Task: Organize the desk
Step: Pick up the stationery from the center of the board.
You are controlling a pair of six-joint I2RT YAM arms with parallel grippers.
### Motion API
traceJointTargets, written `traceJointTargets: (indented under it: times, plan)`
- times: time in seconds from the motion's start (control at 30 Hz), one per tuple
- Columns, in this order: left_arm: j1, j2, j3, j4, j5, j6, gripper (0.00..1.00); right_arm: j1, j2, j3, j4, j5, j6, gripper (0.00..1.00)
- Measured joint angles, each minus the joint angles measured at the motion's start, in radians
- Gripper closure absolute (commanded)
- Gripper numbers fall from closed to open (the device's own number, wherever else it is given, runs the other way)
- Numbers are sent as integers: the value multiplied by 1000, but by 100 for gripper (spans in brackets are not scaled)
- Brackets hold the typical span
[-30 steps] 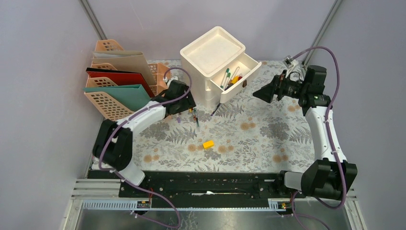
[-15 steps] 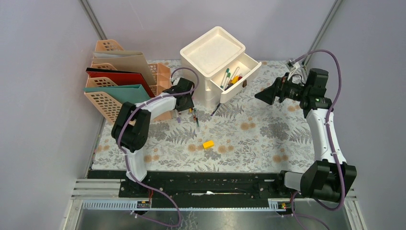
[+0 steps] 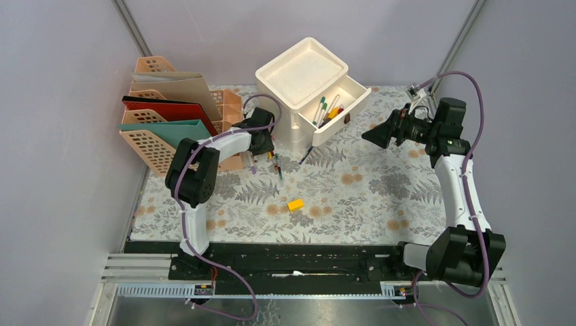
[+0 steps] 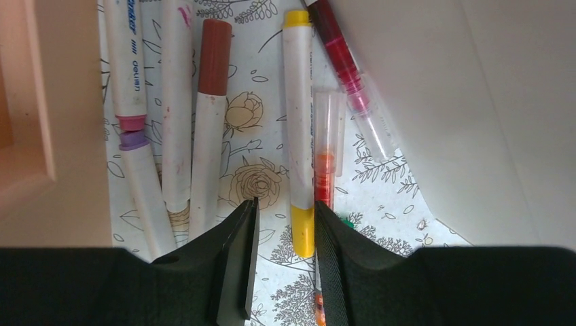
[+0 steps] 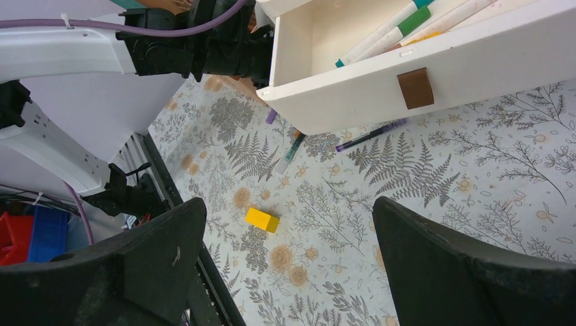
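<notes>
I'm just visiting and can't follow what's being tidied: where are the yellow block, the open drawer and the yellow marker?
yellow block [image 3: 295, 204], top external view, its upper face.
open drawer [image 5: 489, 61], right wrist view, its white front wall.
yellow marker [image 4: 297, 129], left wrist view, its white barrel.

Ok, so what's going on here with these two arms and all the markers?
Two robot arms are tidying a desk. The left arm is down among the loose markers beside the white drawer unit, its jaws straddling a yellow-capped marker but not clamped on it. The right arm hovers with jaws wide open by the open drawer, which already holds markers. A small yellow block lies alone mid-desk.
</notes>
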Motion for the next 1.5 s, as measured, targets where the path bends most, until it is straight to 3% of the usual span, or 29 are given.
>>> traceJointTargets:
  times: [0.37,0.87,0.93,1.27,1.5]
  plan:
    - [6,41,40,-6,24,3,63,0,0,-4,12,-2,12,0]
    - [9,37,34,-26,34,15,100,-3,0,-4,18,-3,23,1]
    - [10,18,8,-21,49,27,100,-4,0,-4,19,-3,24,1]
    - [8,-290,-241,-15,174,91,100,-5,0,-5,44,-41,56,1]
    - [8,-594,-396,138,383,139,100,-5,0,-32,117,-126,116,1]
